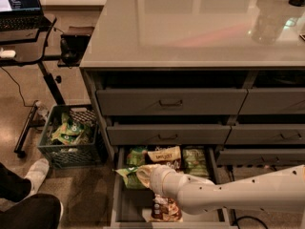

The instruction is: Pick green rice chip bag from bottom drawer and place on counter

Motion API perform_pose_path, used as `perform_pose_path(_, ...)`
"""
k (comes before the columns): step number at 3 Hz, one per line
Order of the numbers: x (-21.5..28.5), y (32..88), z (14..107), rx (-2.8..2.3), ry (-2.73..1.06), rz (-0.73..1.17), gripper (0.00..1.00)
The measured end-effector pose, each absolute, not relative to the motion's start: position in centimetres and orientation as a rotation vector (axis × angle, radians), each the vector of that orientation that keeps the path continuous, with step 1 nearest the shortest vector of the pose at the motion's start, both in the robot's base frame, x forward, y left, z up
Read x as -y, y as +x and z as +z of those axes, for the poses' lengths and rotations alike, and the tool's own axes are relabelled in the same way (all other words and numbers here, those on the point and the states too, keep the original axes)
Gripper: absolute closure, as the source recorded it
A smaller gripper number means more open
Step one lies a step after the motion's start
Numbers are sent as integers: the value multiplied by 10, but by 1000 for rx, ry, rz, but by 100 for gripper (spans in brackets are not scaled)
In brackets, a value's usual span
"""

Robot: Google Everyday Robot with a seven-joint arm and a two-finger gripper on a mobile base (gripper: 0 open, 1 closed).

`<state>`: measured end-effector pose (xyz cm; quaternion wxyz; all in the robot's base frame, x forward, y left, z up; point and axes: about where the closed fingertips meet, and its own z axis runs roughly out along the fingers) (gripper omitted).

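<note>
The bottom drawer [127, 207] stands pulled open under the counter [190, 27]. My gripper [142, 175] reaches in from the right on a white arm, over the drawer's left part. It is shut on the green rice chip bag [125, 175], which sticks out to the left past the drawer's left wall, lifted off the drawer floor. The bag's lettering is hidden. Still in the drawer are a small pale-green bag [136, 155], a brown-and-cream bag [165, 154], a green bag [195, 160] and another brown bag [167, 210] under my arm.
Two upper drawers [169, 102] are slightly ajar. A grey crate [71, 140] with green bags stands on the floor at the left. A black laptop desk [28, 44] is beyond it. A person's leg and white shoe [33, 175] are at the lower left. Glassware [269, 18] sits on the counter's right.
</note>
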<state>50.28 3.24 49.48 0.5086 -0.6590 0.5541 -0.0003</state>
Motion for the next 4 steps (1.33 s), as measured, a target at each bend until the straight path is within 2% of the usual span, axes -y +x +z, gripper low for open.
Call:
perform_pose_path(3, -32, 575, 557, -1207, -1605, -31, 100)
perform_pose_path(4, -32, 575, 557, -1207, -1605, -31, 100)
